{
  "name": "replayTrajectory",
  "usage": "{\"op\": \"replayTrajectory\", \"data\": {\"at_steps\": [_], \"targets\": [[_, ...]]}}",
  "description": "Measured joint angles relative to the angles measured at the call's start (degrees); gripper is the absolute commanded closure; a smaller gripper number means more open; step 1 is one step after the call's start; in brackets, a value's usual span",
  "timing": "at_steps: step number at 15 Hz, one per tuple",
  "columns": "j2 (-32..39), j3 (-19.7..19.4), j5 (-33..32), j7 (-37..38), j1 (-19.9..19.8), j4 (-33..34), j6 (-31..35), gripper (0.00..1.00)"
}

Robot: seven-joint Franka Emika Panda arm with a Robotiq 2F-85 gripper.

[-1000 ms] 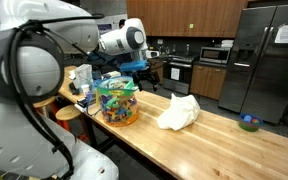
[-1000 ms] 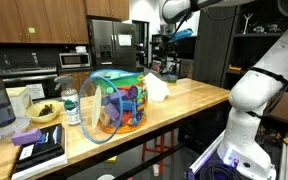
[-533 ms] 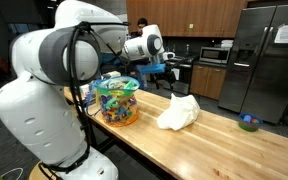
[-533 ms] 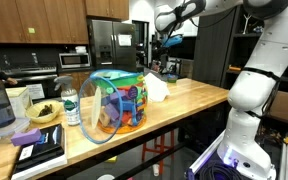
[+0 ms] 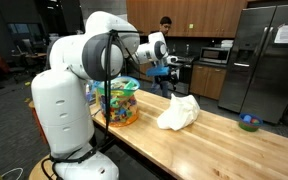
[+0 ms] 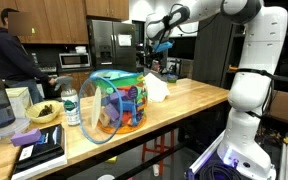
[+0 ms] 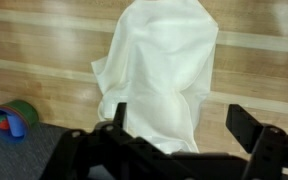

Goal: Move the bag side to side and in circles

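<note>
**A:** Surface and room?

**B:** One long butcher-block table [image 5: 229, 135] of pale planks, set in a kitchen. Wooden cabinets [image 5: 184, 15] run overhead. One stainless refrigerator [image 5: 264, 60], one microwave [image 5: 216, 55]. One person [image 6: 9, 55] stands at the back counter. The wrist view shows grey carpet past the table's edge.

**A:** Containers?

**B:** Three counted.
- Item one: a large clear bowl [image 6: 119, 103], full of colourful plastic pieces, standing near the robot's base.
- Item two: a small green and blue bowl [image 5: 249, 122], near the table's far edge. The wrist view shows red and blue inside, too small to name.
- Item three: a small bowl [image 6: 44, 112] holding something dark, just beside one bottle [image 6: 71, 105].

One dark book [image 6: 39, 150] lies near that end.

**A:** The task's item?

**B:** One cream-white cloth bag [image 5: 179, 110], crumpled and wrinkled. It lies on bare wood between the clear bowl and the green and blue bowl, and touches neither.

**A:** The hand?

**B:** One gripper [image 7: 179, 115] on one white arm [image 5: 94, 60]. In both exterior views it hangs well above the table. In the wrist view it looks straight down on the bag. The jaws are spread wide with nothing between them, and both fingers [image 7: 246, 125] are clear of the cloth.
</note>
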Motion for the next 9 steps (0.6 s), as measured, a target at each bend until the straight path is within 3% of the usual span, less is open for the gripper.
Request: {"op": "replayTrajectory", "data": {"at_steps": [9], "targets": [[5.0, 0.2, -6.5, 4.0, 4.0, 2.8, 0.9, 0.0]]}}
